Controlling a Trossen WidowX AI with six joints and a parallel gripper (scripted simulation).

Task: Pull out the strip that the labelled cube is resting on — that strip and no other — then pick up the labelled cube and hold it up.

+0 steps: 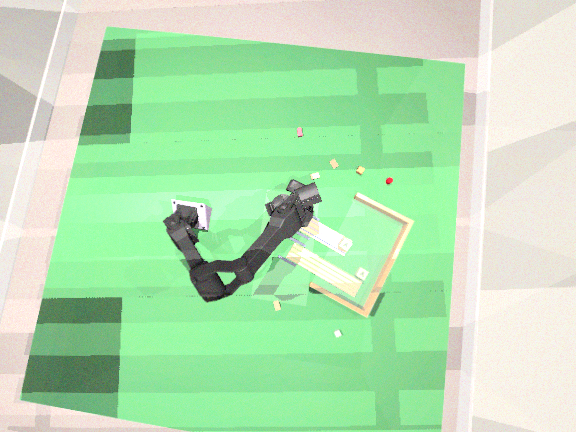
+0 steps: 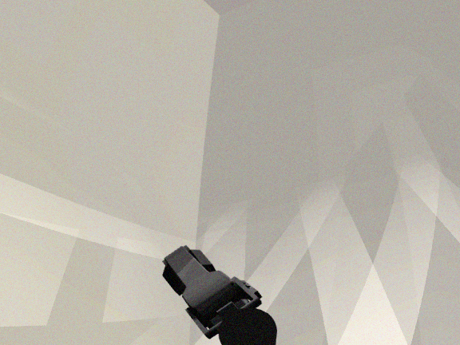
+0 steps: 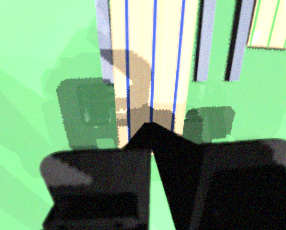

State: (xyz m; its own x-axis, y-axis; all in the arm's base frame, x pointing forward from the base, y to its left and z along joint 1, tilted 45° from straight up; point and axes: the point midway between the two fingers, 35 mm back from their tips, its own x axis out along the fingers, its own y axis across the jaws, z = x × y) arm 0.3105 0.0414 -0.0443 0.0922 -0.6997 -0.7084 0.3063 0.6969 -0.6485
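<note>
A pale strip with blue lines (image 1: 327, 234) (image 3: 140, 30) runs from under the arm. A small pale cube with a faint mark (image 1: 345, 244) rests on its far end. A wider pale strip (image 1: 322, 270), green-lined in the wrist view (image 3: 270, 22), lies alongside. A second small marked cube (image 1: 362, 273) sits by its far end; whether it rests on the strip is unclear. The marks are too small to read. My gripper (image 3: 149, 127) is shut, with nothing seen between the fingers. Its tips appear over the blue-lined strip's near end; their height is unclear.
Lavender rails (image 3: 208, 37) (image 3: 240, 45) flank the strips. A wooden border (image 1: 364, 311) surrounds the far ends on three sides. A pink block (image 1: 300, 132), a red piece (image 1: 389, 181), an orange block (image 1: 360, 170) and a white block (image 1: 338, 333) lie outside it.
</note>
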